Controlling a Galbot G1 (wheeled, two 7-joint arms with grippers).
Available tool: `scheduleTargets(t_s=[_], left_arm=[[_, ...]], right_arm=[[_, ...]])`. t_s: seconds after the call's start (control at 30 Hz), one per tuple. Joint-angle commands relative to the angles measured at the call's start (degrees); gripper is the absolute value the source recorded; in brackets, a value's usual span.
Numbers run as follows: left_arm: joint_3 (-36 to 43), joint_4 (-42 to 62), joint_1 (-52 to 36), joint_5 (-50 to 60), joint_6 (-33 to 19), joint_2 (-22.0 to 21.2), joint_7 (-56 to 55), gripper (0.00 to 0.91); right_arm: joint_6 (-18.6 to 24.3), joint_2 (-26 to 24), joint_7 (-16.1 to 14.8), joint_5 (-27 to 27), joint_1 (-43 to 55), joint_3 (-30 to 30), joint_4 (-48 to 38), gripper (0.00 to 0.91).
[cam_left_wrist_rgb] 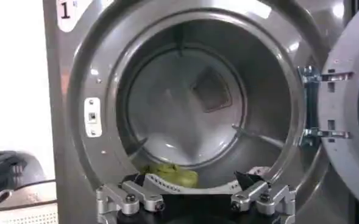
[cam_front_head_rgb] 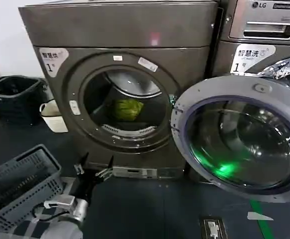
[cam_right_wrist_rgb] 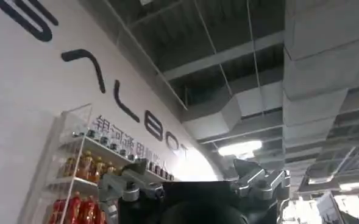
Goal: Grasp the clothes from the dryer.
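The dryer (cam_front_head_rgb: pixel 120 35) stands in front of me, large and dark grey-brown, with a white "1" sticker. Its round glass door (cam_front_head_rgb: pixel 244 139) is swung wide to the right. On the drum floor lies a lime yellow-green piece of clothes (cam_front_head_rgb: pixel 127 108). My left gripper (cam_front_head_rgb: pixel 92 167) hangs open below and in front of the port, nothing between its fingers. In the left wrist view the green piece (cam_left_wrist_rgb: pixel 174 175) sits just beyond the left gripper (cam_left_wrist_rgb: pixel 193 182), and a pale scrap (cam_left_wrist_rgb: pixel 259 171) shows by one fingertip. My right gripper (cam_right_wrist_rgb: pixel 191 167) is open and points up at the ceiling.
A grey slatted basket (cam_front_head_rgb: pixel 20 184) sits on the floor at my lower left. A black bin (cam_front_head_rgb: pixel 15 97) and a white container (cam_front_head_rgb: pixel 53 115) stand left of the dryer. The LG machine (cam_front_head_rgb: pixel 264 30) is on the right, behind the open door.
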Motion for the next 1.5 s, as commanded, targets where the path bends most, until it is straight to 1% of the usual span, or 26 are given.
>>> scheduleTargets(t_s=[0.03, 0.13, 0.2, 0.23, 0.33, 0.4, 0.47, 0.53, 0.67, 0.77, 0.8, 0.9, 1.03, 1.13, 1.17, 1.3, 1.33, 1.37, 1.43, 1.5], left_arm=[[0.05, 0.16, -0.05, 0.07, 0.03, 0.01, 0.06, 0.907], [0.08, 0.34, -0.26, 0.05, -0.07, 0.02, 0.04, 0.907], [0.17, 0.86, -0.45, -0.13, -0.47, 0.11, -0.05, 0.907], [0.25, 1.11, -0.63, -0.09, -0.47, 0.12, -0.04, 0.907], [0.87, 1.73, -1.28, -0.13, -0.77, 0.10, -0.06, 0.907], [1.09, 2.16, -2.29, -0.63, -1.94, 0.11, -0.24, 0.907], [1.73, 3.16, -3.30, -1.51, -4.88, 0.37, -1.10, 0.907], [2.33, 3.98, -4.80, -2.20, -6.09, 0.81, -1.26, 0.907], [4.16, 8.25, -10.57, -2.92, -5.54, 1.10, -1.45, 0.907], [5.39, 13.90, -16.34, -3.82, -5.79, 1.20, -2.26, 0.907], [5.76, 17.21, -20.04, -4.33, -5.59, 1.22, -2.44, 0.907], [6.59, 22.09, -25.90, -5.23, -5.59, 1.01, -2.69, 0.907], [7.85, 33.09, -36.58, -4.97, -6.72, 0.40, -2.69, 0.907], [8.56, 39.92, -41.72, -5.22, -6.81, 0.04, -2.70, 0.907], [8.85, 43.68, -44.17, -4.90, -7.44, -0.12, -2.70, 0.907], [9.26, 53.52, -51.77, -4.68, -9.38, -1.03, -2.62, 0.907], [9.28, 56.16, -53.77, -4.21, -10.27, -1.30, -2.48, 0.907], [9.64, 61.34, -56.38, -4.02, -11.62, -1.50, -2.20, 0.907], [10.00, 66.72, -59.56, -2.28, -13.22, -1.81, -1.76, 0.907], [10.43, 71.48, -62.94, -1.48, -13.67, -2.22, -0.79, 0.907]], right_arm=[[0.18, -0.04, -0.05, -0.37, 0.04, -0.01, 0.08, 0.907], [-0.60, -0.06, -0.80, -1.67, -0.12, 0.21, 0.28, 0.907], [-0.51, 0.11, -2.23, -1.22, -0.20, 0.33, 1.05, 0.907], [-0.50, 0.18, -2.40, -1.53, -0.19, 0.26, 1.33, 0.907], [-0.20, 0.19, -2.53, -1.75, -0.28, 0.22, 1.76, 0.907], [0.62, 0.20, -2.59, -2.07, -0.53, 0.28, 1.99, 0.907], [0.55, 0.25, -2.45, -1.99, -0.88, 0.47, 2.30, 0.907], [0.52, 0.55, -2.38, -2.01, -1.24, 0.76, 2.65, 0.907], [0.20, 0.79, -1.99, -2.14, -1.94, 1.45, 3.03, 0.907], [-0.18, 0.86, -2.09, -2.40, -2.35, 1.75, 3.29, 0.907], [-0.14, 0.96, -2.25, -2.38, -2.47, 1.84, 3.45, 0.907], [0.13, 1.17, -2.51, -2.20, -2.52, 1.89, 3.62, 0.907], [0.32, 1.17, -2.86, -2.01, -2.52, 1.92, 3.69, 0.907], [0.41, 0.91, -3.11, -1.73, -2.40, 2.13, 3.64, 0.907], [0.49, 0.87, -3.13, -1.71, -2.38, 2.07, 3.61, 0.907], [0.88, 0.67, -3.54, -1.60, -2.13, 1.83, 3.42, 0.907], [0.93, 0.61, -3.67, -1.53, -2.05, 1.79, 3.31, 0.907], [1.04, 0.53, -3.72, -1.52, -1.99, 1.78, 3.09, 0.907], [1.19, 0.48, -3.80, -1.52, -1.83, 1.69, 2.83, 0.907], [1.25, 0.52, -3.96, -1.53, -1.61, 1.44, 2.77, 0.907]])
